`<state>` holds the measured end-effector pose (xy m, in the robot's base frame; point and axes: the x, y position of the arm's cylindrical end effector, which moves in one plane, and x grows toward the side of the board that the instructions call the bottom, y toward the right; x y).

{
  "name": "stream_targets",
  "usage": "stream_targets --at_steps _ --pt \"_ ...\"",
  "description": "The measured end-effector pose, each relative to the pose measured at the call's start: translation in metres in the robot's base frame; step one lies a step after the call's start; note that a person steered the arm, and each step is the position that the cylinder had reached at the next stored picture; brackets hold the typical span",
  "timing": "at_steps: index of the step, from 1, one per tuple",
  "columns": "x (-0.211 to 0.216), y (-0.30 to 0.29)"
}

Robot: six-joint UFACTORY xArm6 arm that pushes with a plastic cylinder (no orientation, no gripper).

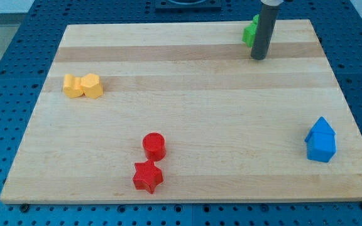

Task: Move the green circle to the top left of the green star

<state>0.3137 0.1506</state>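
Note:
My tip [257, 58] rests on the board near the view's top right. Green block material [249, 32] shows just behind the rod, to its left, at the board's top edge. The rod hides most of it, so I cannot tell the green circle from the green star or how they lie to each other. The tip is just below and to the right of the visible green part.
Two yellow blocks [83, 86] touch each other at the view's left. A red cylinder [154, 145] sits above a red star [148, 177] at the bottom centre. Two blue blocks [321, 140] sit together at the right edge.

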Motion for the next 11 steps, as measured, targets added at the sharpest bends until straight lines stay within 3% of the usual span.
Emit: stream_targets --at_steps 2,3,5,7,9,11 --pt "-0.012 0.01" --pt "-0.045 0.053" --pt "-0.106 0.074" --pt "-0.074 0.019" --pt "-0.121 0.046" --pt "-0.101 -0.041"
